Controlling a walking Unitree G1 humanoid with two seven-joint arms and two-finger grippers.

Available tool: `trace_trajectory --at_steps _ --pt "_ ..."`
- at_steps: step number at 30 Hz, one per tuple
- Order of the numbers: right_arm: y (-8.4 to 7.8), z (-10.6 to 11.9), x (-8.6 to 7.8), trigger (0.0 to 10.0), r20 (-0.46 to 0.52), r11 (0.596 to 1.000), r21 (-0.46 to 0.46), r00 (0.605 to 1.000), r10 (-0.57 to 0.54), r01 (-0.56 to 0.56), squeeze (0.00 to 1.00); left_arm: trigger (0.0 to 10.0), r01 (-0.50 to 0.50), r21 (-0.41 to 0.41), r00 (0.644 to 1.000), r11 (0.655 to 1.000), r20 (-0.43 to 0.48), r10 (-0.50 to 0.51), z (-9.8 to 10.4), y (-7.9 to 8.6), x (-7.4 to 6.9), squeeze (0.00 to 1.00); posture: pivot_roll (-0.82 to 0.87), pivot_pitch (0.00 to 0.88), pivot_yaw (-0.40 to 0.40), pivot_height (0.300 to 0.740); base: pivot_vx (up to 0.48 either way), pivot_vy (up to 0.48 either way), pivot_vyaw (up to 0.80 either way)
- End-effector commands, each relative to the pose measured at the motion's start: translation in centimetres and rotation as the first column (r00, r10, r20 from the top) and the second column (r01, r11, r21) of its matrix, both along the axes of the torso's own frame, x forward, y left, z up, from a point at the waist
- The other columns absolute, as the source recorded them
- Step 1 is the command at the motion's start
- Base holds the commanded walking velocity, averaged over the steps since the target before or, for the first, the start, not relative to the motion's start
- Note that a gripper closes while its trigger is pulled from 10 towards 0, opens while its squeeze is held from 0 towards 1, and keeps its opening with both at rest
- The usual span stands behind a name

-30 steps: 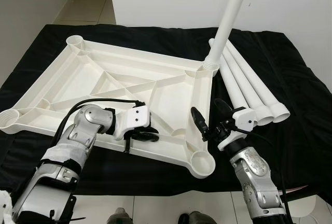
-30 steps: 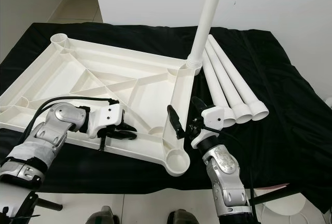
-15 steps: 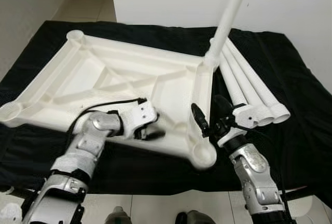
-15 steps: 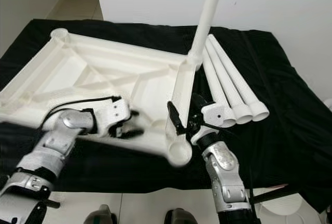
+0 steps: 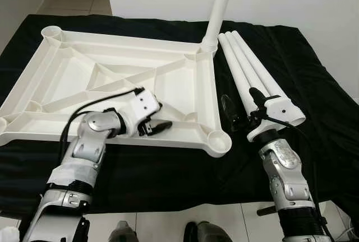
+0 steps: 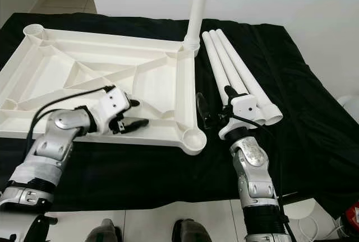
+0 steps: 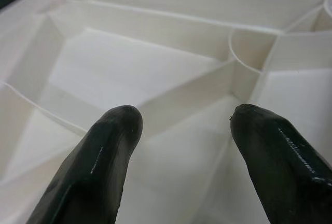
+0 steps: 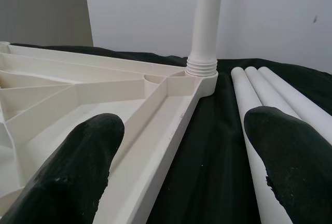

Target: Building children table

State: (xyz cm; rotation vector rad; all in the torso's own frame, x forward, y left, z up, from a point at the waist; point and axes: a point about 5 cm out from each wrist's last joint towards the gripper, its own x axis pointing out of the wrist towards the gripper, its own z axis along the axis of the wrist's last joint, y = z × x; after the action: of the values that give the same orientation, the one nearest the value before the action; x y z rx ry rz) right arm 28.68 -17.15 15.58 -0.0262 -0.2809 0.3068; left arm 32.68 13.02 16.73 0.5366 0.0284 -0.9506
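On the black-draped bench [image 5: 331, 135], the white tabletop [image 5: 84, 88] lies upside down, ribs facing up, with one leg [image 5: 220, 7] already standing in its far right corner socket. At the left, the left gripper [image 5: 152, 125] is held over the near rib, its fingers spread wide and holding nothing. Near the right corner, the empty socket [image 5: 217, 139] is seen just beside the right gripper [image 5: 242, 107], whose fingers are likewise parted, with the three loose legs [image 5: 249, 71] lying side by side close by. The next leg is probably to be fetched: it should be gripped near its collared end, lifted clear of its neighbours, stood upright over the empty socket and pressed straight down, while the tabletop is steadied by the left gripper.
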Motion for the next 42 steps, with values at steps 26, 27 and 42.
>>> trace_trajectory --at_steps 26,27,42 --pt "-2.9 -1.6 2.8 10.0 -0.124 0.948 -0.052 0.94 -0.319 0.315 0.0 10.0 -0.162 -0.573 0.982 0.803 -0.172 0.076 3.2 -4.9 0.1 0.0 0.06 0.04 -0.038 0.74 0.0 0.0 0.0" --pt "-2.6 -2.9 2.4 10.0 -0.169 0.954 -0.052 0.939 -0.299 0.294 0.0 10.0 -0.168 -0.575 0.978 0.8 -0.196 0.064 2.7 -5.8 -0.5 0.0 0.06 0.031 -0.041 0.74 0.0 0.0 0.0" --pt "-1.4 -6.2 1.4 10.0 -0.302 0.959 0.002 0.915 -0.269 0.283 0.0 10.0 -0.222 -0.539 0.954 0.812 -0.291 0.067 1.6 -8.1 -1.2 0.0 0.07 0.019 -0.056 0.74 0.0 0.0 0.0"
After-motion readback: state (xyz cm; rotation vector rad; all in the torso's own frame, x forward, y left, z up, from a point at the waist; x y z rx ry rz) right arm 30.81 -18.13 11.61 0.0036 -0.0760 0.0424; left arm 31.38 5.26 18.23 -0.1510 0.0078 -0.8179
